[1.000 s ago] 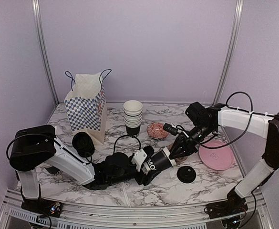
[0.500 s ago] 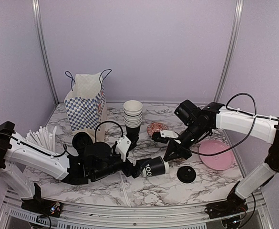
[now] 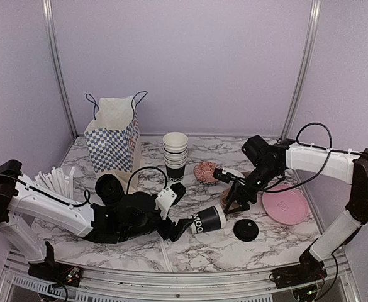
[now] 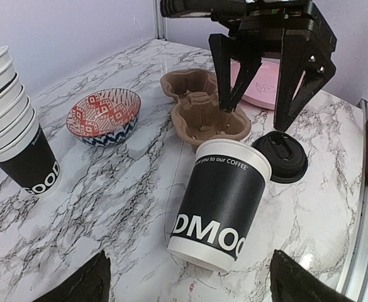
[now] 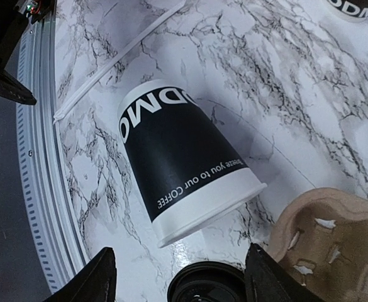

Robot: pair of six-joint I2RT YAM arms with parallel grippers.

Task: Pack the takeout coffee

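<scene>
The takeout coffee cup lies on its side on the marble table, black with white print, its open white rim toward the right arm and no lid on it. Its black lid rests on the table just beside the rim. My left gripper is open at the cup's base, fingers wide on either side and not touching it. My right gripper hangs open above the rim end, nothing between its fingers.
A checked paper bag stands at the back left. A stack of cups, a patterned bowl and a brown cup carrier sit behind the cup. A pink plate lies right; a lid stack and straws left.
The right gripper shut at the cup's rim, then opened and moved down. The left gripper drew back left. The cup now lies free on the table.
</scene>
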